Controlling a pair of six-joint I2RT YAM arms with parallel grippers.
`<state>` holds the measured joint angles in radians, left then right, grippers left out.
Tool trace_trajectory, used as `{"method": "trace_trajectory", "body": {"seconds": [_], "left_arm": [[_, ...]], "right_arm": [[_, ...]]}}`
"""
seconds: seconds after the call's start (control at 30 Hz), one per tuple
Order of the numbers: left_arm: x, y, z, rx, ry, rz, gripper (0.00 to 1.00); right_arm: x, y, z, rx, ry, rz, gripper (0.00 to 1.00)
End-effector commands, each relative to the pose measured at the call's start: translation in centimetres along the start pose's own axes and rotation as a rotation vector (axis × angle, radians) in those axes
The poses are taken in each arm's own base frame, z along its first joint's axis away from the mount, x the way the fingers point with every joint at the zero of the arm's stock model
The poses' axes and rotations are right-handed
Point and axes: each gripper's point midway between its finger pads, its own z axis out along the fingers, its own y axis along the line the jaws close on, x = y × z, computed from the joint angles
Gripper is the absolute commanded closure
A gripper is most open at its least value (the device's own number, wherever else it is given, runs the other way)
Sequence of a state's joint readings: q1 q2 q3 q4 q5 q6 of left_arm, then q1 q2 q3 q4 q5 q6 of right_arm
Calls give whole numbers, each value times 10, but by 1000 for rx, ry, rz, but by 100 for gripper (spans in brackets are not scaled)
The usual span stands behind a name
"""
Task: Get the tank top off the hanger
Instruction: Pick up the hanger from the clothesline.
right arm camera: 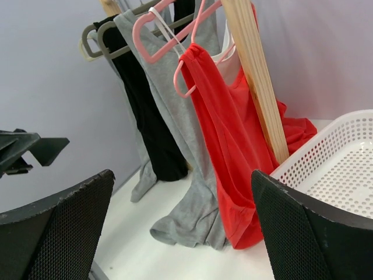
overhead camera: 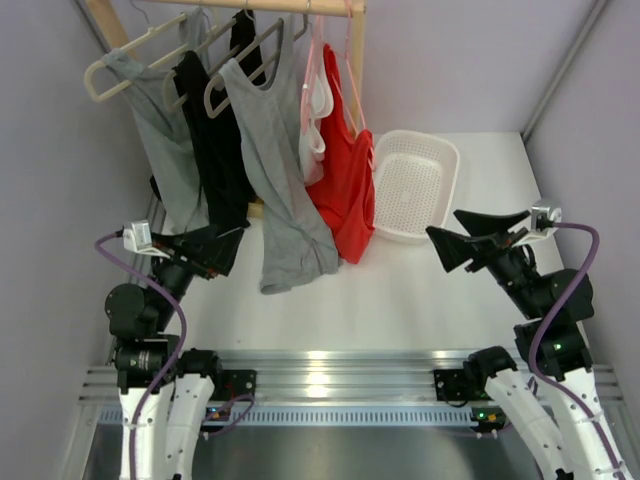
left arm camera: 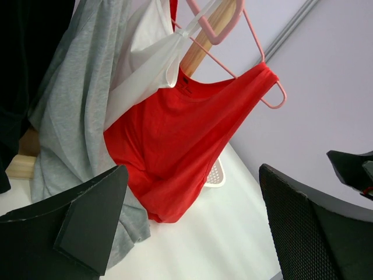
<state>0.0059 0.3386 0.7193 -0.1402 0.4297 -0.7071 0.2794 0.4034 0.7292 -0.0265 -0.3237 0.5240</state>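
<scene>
Several tank tops hang on a wooden rail (overhead camera: pixel 300 6): a grey one (overhead camera: pixel 165 140), a black one (overhead camera: pixel 215 140), a long grey one (overhead camera: pixel 280 170), a white one (overhead camera: pixel 315 120) and a red one (overhead camera: pixel 345 180) on a pink hanger (left arm camera: pixel 256 52). The hems of the red tank top (right arm camera: pixel 233 146) and the long grey one (right arm camera: pixel 192 221) rest on the white table. My left gripper (overhead camera: pixel 222 250) stands open just left of the long grey top's hem, holding nothing. My right gripper (overhead camera: pixel 445 225) is open too, to the right of the red top and apart from it.
A white perforated basket (overhead camera: pixel 415 185) sits on the table right of the red top, next to the rack's wooden post (right arm camera: pixel 256 87). Lilac walls close in both sides. A metal rail (overhead camera: pixel 330 375) runs along the near edge.
</scene>
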Motion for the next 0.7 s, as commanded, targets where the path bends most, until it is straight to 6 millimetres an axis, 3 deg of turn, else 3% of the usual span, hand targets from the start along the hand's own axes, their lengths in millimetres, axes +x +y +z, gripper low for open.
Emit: {"method": "trace_trajectory", "body": {"seconds": [0.0, 0.4, 0.63, 0.67], "left_arm": [[-14, -19, -2, 58, -17, 34, 2], [-20, -15, 5, 31, -21, 41, 2], [-32, -18, 31, 27, 56, 46, 2], [-43, -24, 34, 34, 36, 56, 2]], "right_arm": [[3, 5, 0, -33, 16, -25, 1], [13, -5, -5, -13, 14, -88, 1], [19, -10, -5, -3, 27, -94, 1], [19, -10, -5, -5, 26, -97, 0]]}}
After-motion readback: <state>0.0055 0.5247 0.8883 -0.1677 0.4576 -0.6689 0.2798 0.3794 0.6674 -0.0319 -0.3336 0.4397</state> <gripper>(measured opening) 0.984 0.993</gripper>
